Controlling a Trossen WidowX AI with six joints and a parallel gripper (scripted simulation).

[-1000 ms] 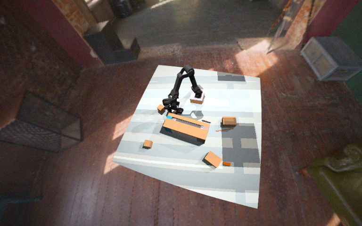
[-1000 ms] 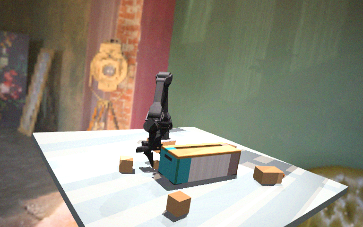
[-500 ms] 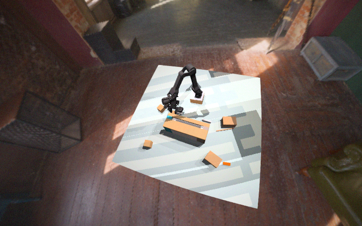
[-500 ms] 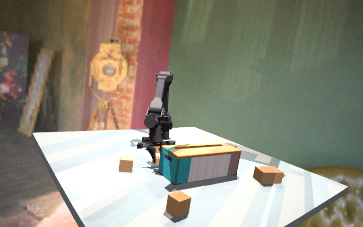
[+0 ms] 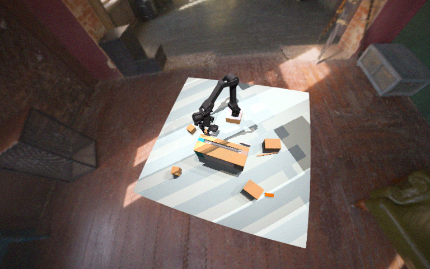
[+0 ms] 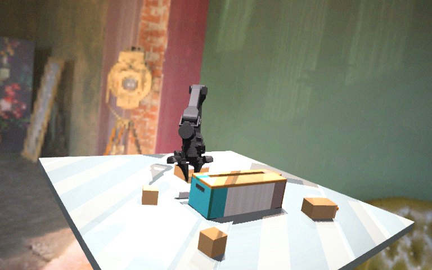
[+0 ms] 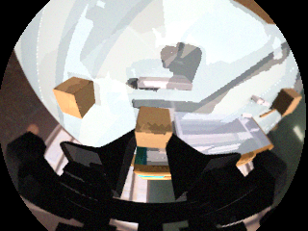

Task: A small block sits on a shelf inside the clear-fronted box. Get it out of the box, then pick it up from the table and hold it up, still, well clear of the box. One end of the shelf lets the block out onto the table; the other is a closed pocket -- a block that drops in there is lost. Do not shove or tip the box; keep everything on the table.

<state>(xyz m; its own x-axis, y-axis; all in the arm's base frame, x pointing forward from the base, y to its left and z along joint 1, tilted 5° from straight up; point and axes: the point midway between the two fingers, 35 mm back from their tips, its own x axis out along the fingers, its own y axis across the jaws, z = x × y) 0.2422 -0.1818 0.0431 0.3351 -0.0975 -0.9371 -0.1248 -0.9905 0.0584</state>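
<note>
My gripper is shut on a small brown block. The block sits between the fingertips, raised above the table in the wrist view; in the exterior view it is hard to make out. The box stands upright, with an orange slotted top, a clear front and a teal end. The gripper is close beside the teal end, about level with the box top in the exterior view. I cannot tell the exact gap between block and box.
A brown cube stands near the gripper, another farther off. Larger blocks, a thin stick and an orange piece lie around. A grey piece is near the teal end.
</note>
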